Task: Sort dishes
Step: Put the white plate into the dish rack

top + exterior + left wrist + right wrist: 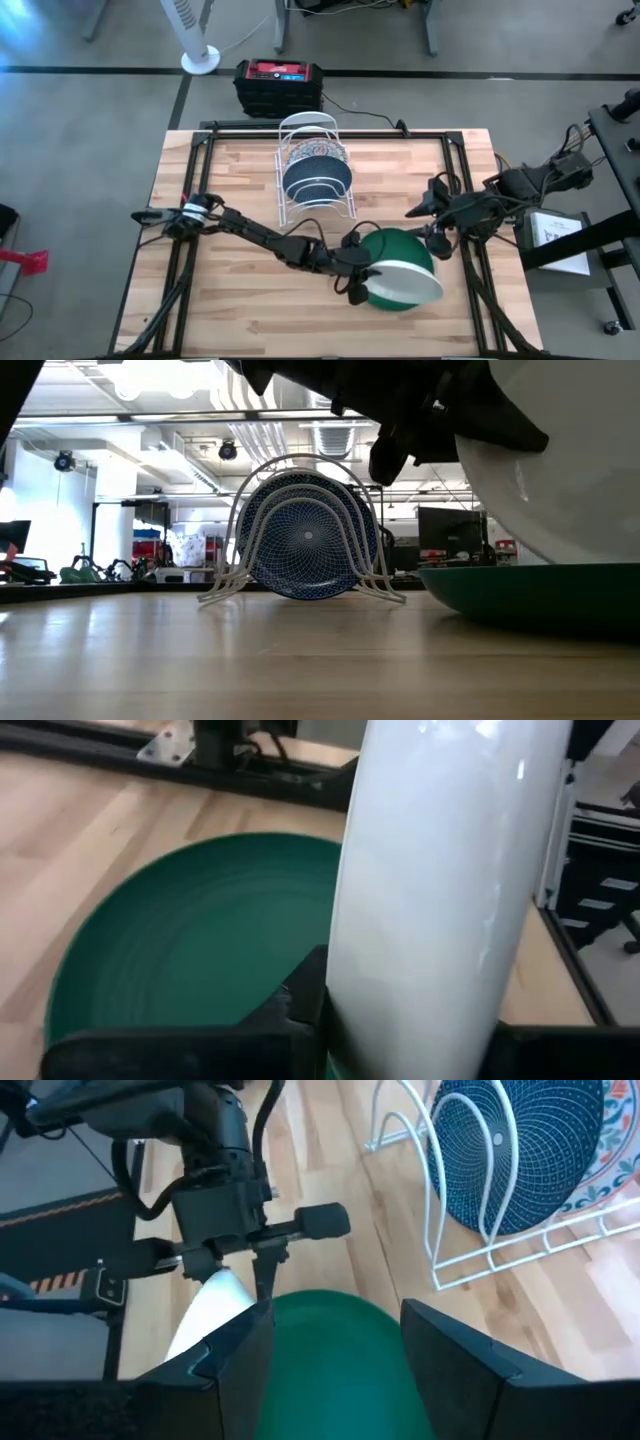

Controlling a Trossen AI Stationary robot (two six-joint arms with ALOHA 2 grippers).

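A blue speckled dish and a floral dish stand on edge in the white wire rack at the table's far middle. They also show in the low view. A green dish lies flat on the table at the near right. My left gripper is shut on the plain white dish, which is tipped steeply over the green dish. My right gripper is part open high above the green dish's right rim, clear of it. My left gripper pinches the white dish's rim between its two fingers, one finger on each face. It comes nearly level from the table's left. The dish stands almost on edge above the green dish; whether its lower rim rests on it, I cannot tell.
Black rails frame the wooden tabletop. The rack stands just behind the two near dishes. A black and red box and a fan base sit on the floor beyond the far edge. Bare wood lies at the near left.
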